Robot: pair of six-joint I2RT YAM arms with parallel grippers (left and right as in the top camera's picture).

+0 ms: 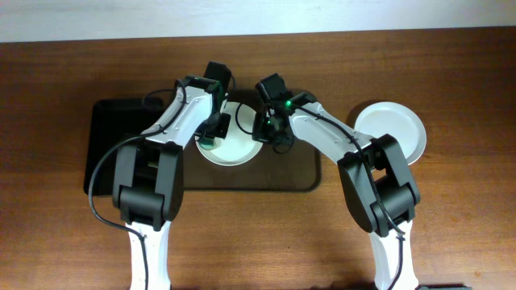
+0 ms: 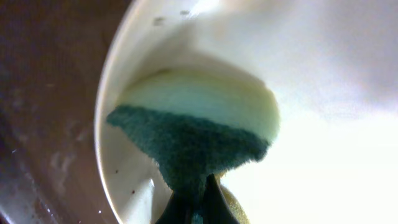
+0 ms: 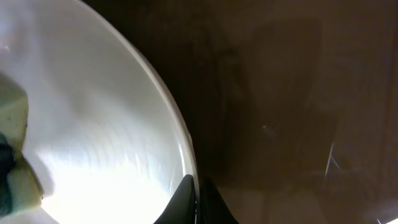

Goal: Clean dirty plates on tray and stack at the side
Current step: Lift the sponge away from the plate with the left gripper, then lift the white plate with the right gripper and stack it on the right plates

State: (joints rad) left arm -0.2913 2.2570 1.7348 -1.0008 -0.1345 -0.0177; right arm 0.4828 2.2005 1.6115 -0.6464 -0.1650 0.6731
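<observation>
Plate first: up close, your left wrist view shows a glossy white shallow dish filling most of the frame, with a few small brown specks near its upper rim. Your left gripper is pinching a sponge. One face of it is dark green scouring fibre and the other is pale yellow foam, and it rests against the plate's inside.

The right wrist view shows what that one cannot. Your right gripper is clamped on the plate's thin rim, one fingertip on either side, with the smooth dark brown tray beyond it.

From overhead, the plate sits on the tray near its back edge, between the two grippers. Only this view shows the rest. A second plate, also white and round, lies off the tray on the table to your right, well apart from the first. A smaller black tray lies just beside the brown one's left end. The table is reddish-brown wood, and a pale wall runs along its far edge.
</observation>
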